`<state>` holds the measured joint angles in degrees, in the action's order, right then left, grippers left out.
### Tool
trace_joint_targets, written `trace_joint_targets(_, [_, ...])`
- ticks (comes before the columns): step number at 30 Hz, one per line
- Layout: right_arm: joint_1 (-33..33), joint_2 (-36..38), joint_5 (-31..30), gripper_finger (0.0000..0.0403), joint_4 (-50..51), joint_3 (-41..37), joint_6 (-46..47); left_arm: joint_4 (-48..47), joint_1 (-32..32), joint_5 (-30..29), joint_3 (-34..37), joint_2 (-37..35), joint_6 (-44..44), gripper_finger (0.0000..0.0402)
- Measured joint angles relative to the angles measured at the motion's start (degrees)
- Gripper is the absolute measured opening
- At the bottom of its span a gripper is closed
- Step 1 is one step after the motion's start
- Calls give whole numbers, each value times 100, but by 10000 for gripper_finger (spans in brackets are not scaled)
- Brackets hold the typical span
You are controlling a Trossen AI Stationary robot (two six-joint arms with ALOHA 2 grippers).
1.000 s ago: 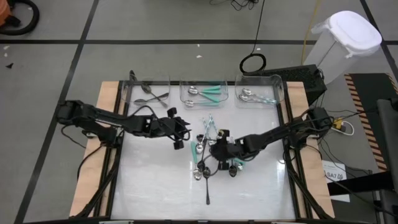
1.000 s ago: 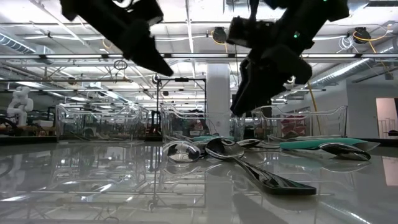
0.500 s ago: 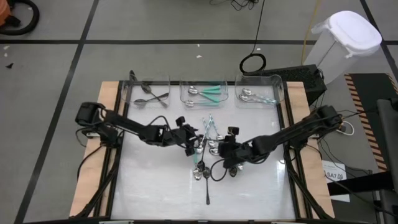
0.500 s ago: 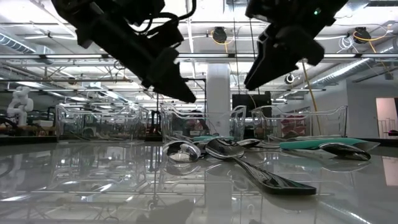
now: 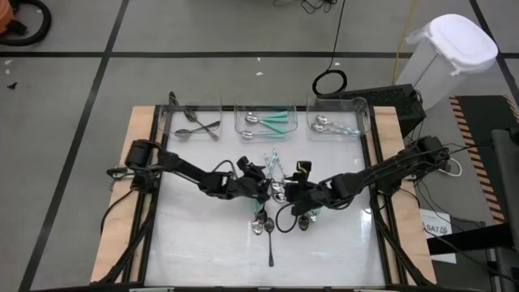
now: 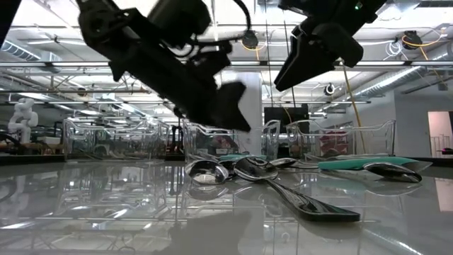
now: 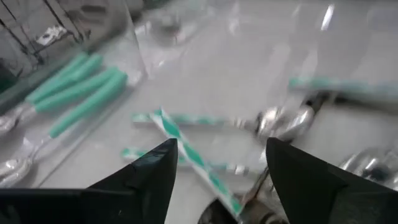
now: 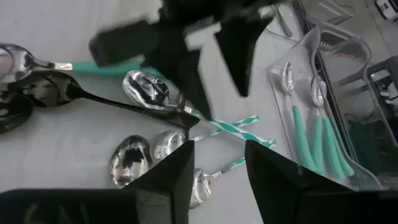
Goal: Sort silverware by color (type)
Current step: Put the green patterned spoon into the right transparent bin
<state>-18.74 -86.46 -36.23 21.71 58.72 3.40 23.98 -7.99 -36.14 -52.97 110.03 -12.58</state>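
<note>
White tabletop (image 5: 324, 251) carries 3 clear bins along its far edge: left bin (image 5: 195, 122) holds dark spoons (image 5: 197, 128), middle bin (image 5: 266, 120) holds teal-handled spoons (image 5: 272, 120), right bin (image 5: 336, 122) holds pale-handled spoons (image 5: 328, 124). Unsorted pile (image 5: 276, 199) lies at table centre, 1 dark spoon (image 5: 270, 243) trailing toward the near edge. Left gripper (image 5: 261, 185) hangs over the pile, fingers (image 7: 146, 177) spread wide, empty; striped teal-white handles (image 7: 186, 152) show between them. Right gripper (image 5: 293, 195) is just beside it over the pile, fingers (image 8: 171, 171) parted moderately, holding nothing. Low view: both grippers above the spoons, not touching.
</note>
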Motion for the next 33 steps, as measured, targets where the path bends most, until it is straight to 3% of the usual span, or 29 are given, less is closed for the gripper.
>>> trace_joint_targets(9, [15, 0, -571, 139, 430, 0, -128, -2492, 56, -331, -1498, 864, -691, 246])
trace_joint_targets(18, [17, 0, -589, 139, 718, 0, 52, -2984, 268, -231, -1808, 1036, -1401, 235])
trace_joint_targets(29, [15, 0, -577, 139, 1108, 0, 493, -3001, 346, 257, -1835, 1012, -1105, 94])
trace_joint_targets(33, [15, 0, -575, 139, 1090, 0, 515, -3651, 283, 340, -2188, 1026, -982, 50])
